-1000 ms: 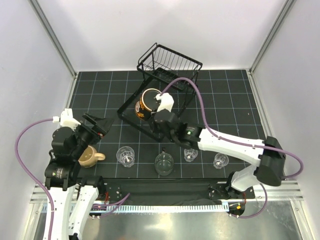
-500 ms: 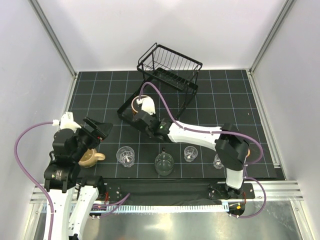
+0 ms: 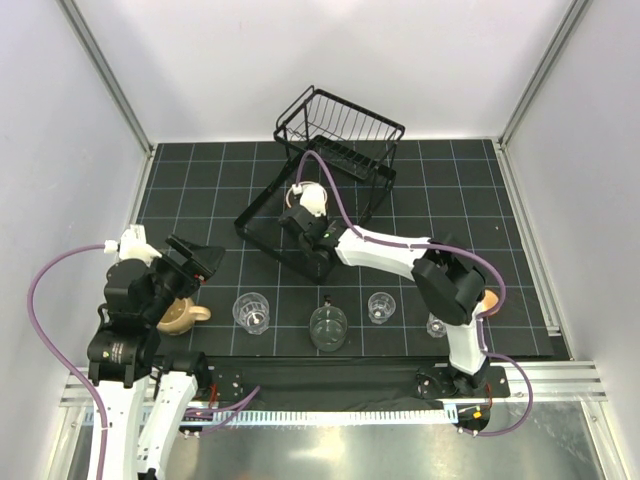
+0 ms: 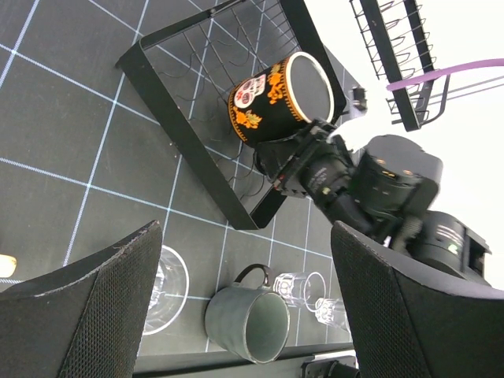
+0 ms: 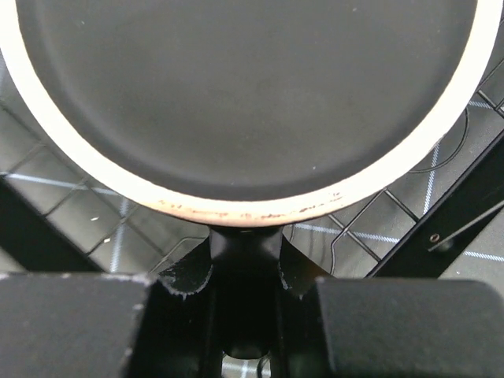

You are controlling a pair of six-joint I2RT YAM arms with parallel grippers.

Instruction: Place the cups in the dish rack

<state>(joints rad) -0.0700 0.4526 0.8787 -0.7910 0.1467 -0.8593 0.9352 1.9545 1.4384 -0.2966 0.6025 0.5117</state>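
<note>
A black cup with orange skull prints [image 4: 276, 98] hangs tilted over the flat lower frame [image 4: 185, 153] of the dish rack [image 3: 340, 128]. My right gripper [image 5: 244, 315] is shut on its handle; the cream rim [image 5: 236, 209] fills that view. From above, the right gripper [image 3: 303, 212] mostly hides this cup. My left gripper [image 4: 246, 230] is open and empty, above the beige mug [image 3: 180, 316]. In front stand a grey mug [image 4: 248, 323], a clear tumbler [image 3: 251, 311] and two small glasses [image 3: 380, 307] [image 3: 438, 322].
A red-orange cup [image 3: 490, 300] peeks out behind the right arm's elbow. The raised wire basket [image 3: 345, 120] stands at the back of the black gridded mat [image 3: 450, 200]. White walls close in on three sides.
The right arm has folded in, its elbow swinging from the right toward the middle, and the skull cup shifted left and then back over the lower frame. The left gripper has barely moved.
</note>
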